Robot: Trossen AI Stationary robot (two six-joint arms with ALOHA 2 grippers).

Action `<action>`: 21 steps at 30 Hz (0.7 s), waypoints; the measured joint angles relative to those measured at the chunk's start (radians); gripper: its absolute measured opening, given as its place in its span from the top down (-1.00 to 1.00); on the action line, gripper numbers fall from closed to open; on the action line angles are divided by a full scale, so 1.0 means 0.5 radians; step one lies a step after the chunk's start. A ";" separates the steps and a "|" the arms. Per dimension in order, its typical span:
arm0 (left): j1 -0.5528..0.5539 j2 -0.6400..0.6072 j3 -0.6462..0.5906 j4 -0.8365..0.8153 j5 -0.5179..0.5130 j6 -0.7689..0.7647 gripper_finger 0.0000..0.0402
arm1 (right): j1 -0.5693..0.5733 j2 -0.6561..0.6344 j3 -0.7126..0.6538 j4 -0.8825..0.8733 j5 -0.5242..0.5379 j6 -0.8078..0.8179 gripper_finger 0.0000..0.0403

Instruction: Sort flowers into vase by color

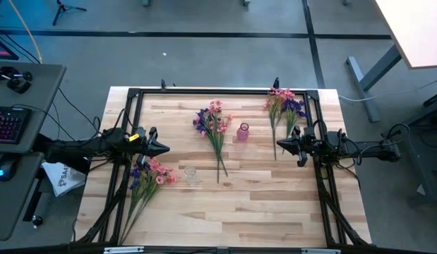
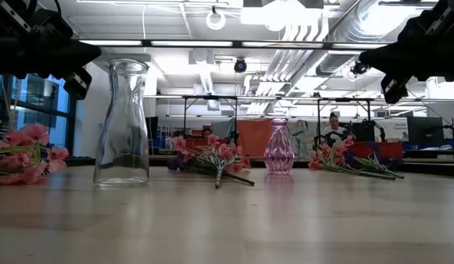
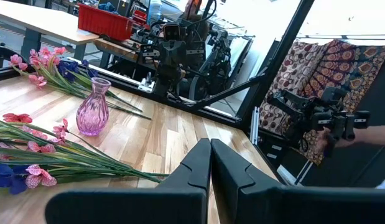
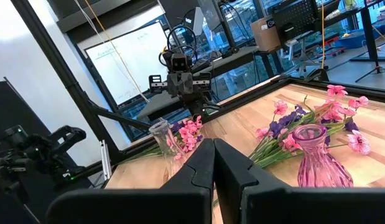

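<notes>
Flowers, look: I see long thin green stems with pink and dark purple-blue blossoms mixed together, in three loose bunches lying flat.
Near bunch [image 1: 147, 178]: at the table's [image 1: 260, 204] left front, stems trailing toward the front corner, just below my left gripper [image 1: 162, 147].
Middle bunch [image 1: 214, 130]: mid-table, blossoms toward the far edge.
Far bunch [image 1: 284, 109]: far right corner, beside my right gripper [image 1: 282, 144].
Clear glass vase [image 1: 190, 173]: upright and empty, between the near and middle bunches.
Pink vase [image 1: 243, 132]: upright, just right of the middle bunch.
Left gripper: clenched on nothing, hovering over the left side.
Right gripper: clenched, empty, over the right side.
Obstruction: black frame rail [image 1: 225, 92] borders the tabletop.
</notes>
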 joint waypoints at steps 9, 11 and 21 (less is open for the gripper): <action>0.000 0.000 0.000 0.000 0.000 0.000 1.00 | 0.000 0.000 0.000 0.541 0.326 0.751 1.00; -0.001 0.000 0.000 0.000 0.000 0.000 1.00 | 0.000 0.000 0.001 0.640 0.539 0.747 1.00; -0.001 0.000 -0.001 0.000 -0.001 0.000 1.00 | -0.125 0.682 0.863 -0.120 0.841 0.473 1.00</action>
